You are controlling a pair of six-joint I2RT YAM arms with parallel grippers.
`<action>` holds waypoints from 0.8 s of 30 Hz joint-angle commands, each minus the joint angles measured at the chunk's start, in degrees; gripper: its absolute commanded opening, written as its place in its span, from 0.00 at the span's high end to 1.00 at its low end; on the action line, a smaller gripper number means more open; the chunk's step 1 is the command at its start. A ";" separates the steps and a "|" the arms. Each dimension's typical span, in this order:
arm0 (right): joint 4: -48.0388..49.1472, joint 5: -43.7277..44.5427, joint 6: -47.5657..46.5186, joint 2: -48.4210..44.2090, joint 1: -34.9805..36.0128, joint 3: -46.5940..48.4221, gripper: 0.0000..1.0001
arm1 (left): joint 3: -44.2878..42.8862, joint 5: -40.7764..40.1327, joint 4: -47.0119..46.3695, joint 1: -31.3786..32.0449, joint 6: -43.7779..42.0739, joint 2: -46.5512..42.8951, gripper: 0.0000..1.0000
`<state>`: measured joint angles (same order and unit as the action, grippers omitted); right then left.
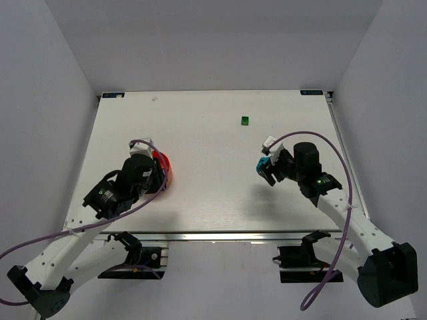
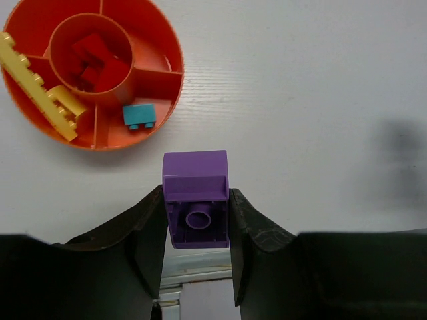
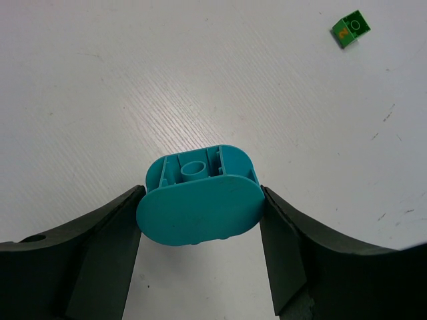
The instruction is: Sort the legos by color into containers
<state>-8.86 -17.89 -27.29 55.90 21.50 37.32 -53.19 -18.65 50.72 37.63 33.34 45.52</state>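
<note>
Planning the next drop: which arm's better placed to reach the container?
Left: left gripper grips the purple brick just beside the orange container; right gripper, holding the teal brick, is across the table.

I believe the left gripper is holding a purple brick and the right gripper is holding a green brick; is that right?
Not quite: the right gripper holds a teal brick, not a green one, as the right wrist view shows; the green brick lies loose on the table. The left gripper does hold a purple brick.
</note>
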 commanded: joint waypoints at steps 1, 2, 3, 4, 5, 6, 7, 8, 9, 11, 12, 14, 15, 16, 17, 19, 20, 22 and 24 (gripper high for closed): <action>2.62 -2.50 1.27 -1.67 -0.93 -0.67 1.00 | -1.83 -2.70 4.56 -0.19 0.94 -0.78 1.00; 2.62 -3.02 1.19 -1.76 -1.02 -0.67 1.00 | -2.09 -2.62 5.09 -0.19 0.93 -0.52 1.00; 2.62 -3.29 1.27 -1.93 -1.19 -0.84 1.00 | -2.27 -2.61 5.27 -0.19 0.85 0.00 1.00; 2.62 -3.29 1.27 -1.93 -1.37 -0.93 1.00 | -2.44 -2.53 5.35 -0.19 0.76 0.53 1.00; 2.54 -3.29 1.19 -2.02 -1.37 -1.02 1.00 | -2.45 -2.61 5.44 -0.19 0.76 0.80 1.00; 2.62 -3.47 1.10 -2.28 -1.46 -1.11 1.00 | -2.45 -2.79 5.44 -0.19 0.67 1.06 1.00; 2.62 -3.47 1.01 -2.37 -1.37 -1.20 1.00 | -2.45 -2.88 5.44 -0.19 0.67 1.15 1.00; 2.71 -3.47 1.01 -2.46 -1.63 -1.46 1.00 | -2.45 -2.88 5.27 -0.19 0.58 1.24 1.00; 2.71 -3.55 0.92 -2.55 -1.72 -1.46 1.00 | -2.45 -2.97 5.27 -0.19 0.58 1.33 1.00; 2.80 -3.64 0.75 -2.55 -1.81 -1.64 1.00 | -2.53 -3.05 5.27 -0.19 0.50 1.50 1.00; 2.71 -3.73 0.83 -2.46 -1.90 -1.64 1.00 | -2.53 -3.05 5.44 -0.19 0.50 1.59 1.00; 2.53 -3.82 0.83 -2.29 -1.89 -1.55 1.00 | -2.62 -3.23 5.36 -0.19 0.41 1.77 1.00; 2.62 -3.73 0.75 -2.46 -1.81 -1.64 1.00 | -2.62 -3.23 5.44 -0.19 0.32 1.77 1.00; 2.62 -3.64 0.75 -2.46 -1.90 -1.72 1.00 | -2.62 -3.23 5.44 -0.19 0.32 1.86 1.00; 2.62 -3.73 0.75 -2.46 -1.90 -1.73 1.00 | -2.62 -3.14 5.27 -0.19 0.23 1.86 1.00; 2.71 -3.73 0.66 -2.55 -1.98 -1.81 1.00 | -2.62 -3.14 5.36 -0.19 0.14 1.94 1.00; 2.71 -3.73 0.66 -2.55 -1.98 -1.81 1.00 | -2.62 -3.05 5.27 -0.19 0.14 2.03 1.00; 2.80 -3.64 0.66 -2.73 -2.07 -1.90 1.00 | -2.62 -3.05 5.18 -0.19 0.14 2.29 1.00; 2.62 -3.73 0.57 -2.73 -2.16 -1.90 1.00 | -2.71 -2.97 5.27 -0.19 -0.03 2.38 1.00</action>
<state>-8.75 -20.78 -27.11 54.35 19.86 35.73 -53.41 -20.62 55.72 37.60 33.65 47.88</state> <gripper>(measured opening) 0.699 0.471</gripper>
